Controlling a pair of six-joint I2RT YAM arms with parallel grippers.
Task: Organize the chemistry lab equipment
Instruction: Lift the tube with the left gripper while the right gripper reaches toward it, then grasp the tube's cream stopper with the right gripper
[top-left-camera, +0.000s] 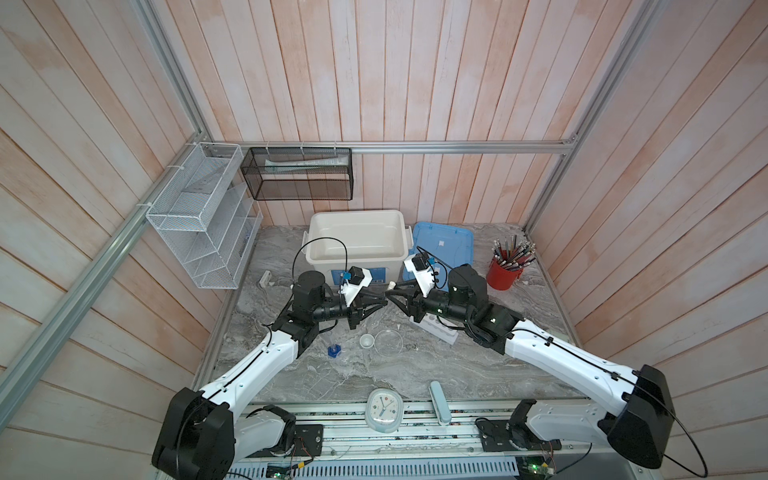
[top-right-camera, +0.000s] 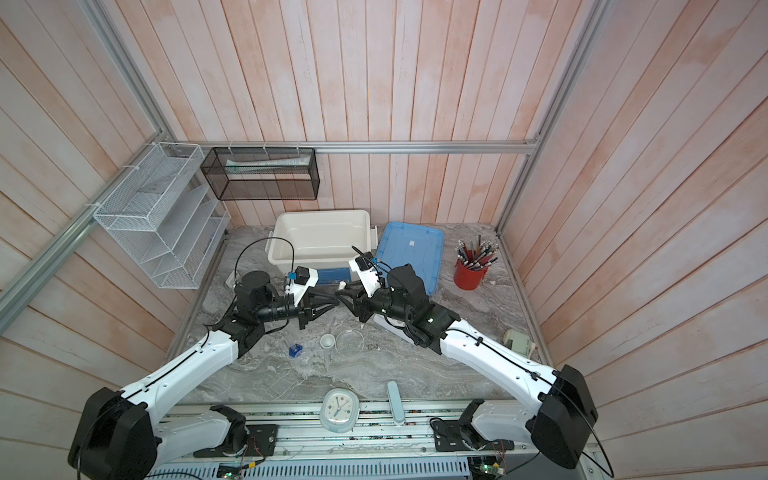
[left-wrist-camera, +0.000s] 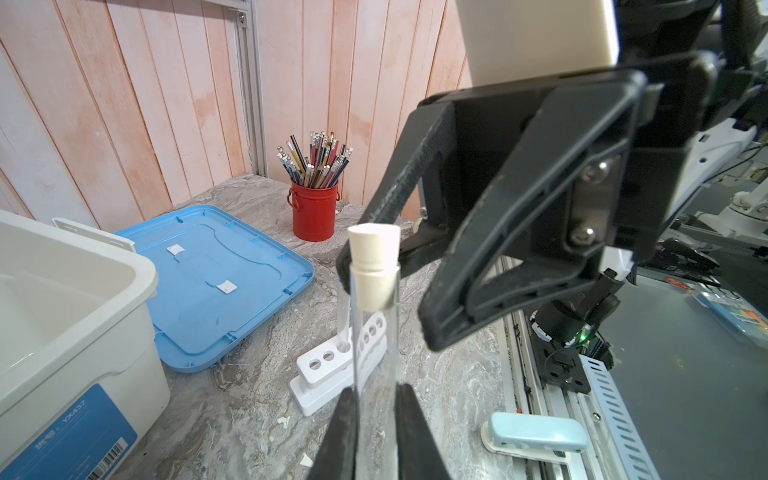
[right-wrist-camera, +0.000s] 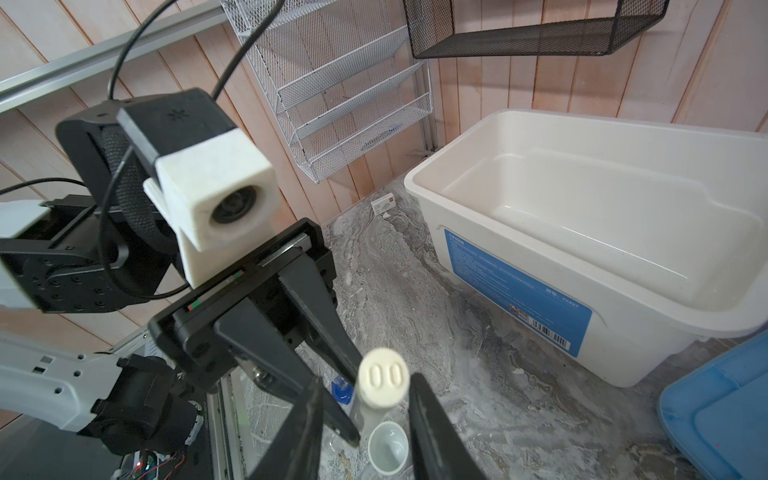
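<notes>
My left gripper (left-wrist-camera: 376, 388) is shut on a thin clear tube (left-wrist-camera: 374, 332) with a white cap (left-wrist-camera: 374, 257). It holds the tube upright above the table, in front of the white bin. My right gripper (right-wrist-camera: 365, 380) faces it, open, with a finger on each side of the cap (right-wrist-camera: 384, 380); a gap shows on one side. In both top views the two grippers meet tip to tip (top-left-camera: 386, 296). The white six-hole rack (left-wrist-camera: 332, 365) lies below with a second clear tube (left-wrist-camera: 343, 316) standing in it. A petri dish (top-left-camera: 388, 341), a small white dish (top-left-camera: 366, 340) and a blue-based vessel (top-left-camera: 334, 351) sit nearer the front.
A white bin (top-left-camera: 357, 241) and its blue lid (top-left-camera: 442, 249) stand at the back. A red cup of pens (top-left-camera: 505, 272) is at the back right. A clock (top-left-camera: 384, 409) and a pale blue stapler (top-left-camera: 438, 403) lie at the front edge. Wire shelves (top-left-camera: 199, 216) hang on the left wall.
</notes>
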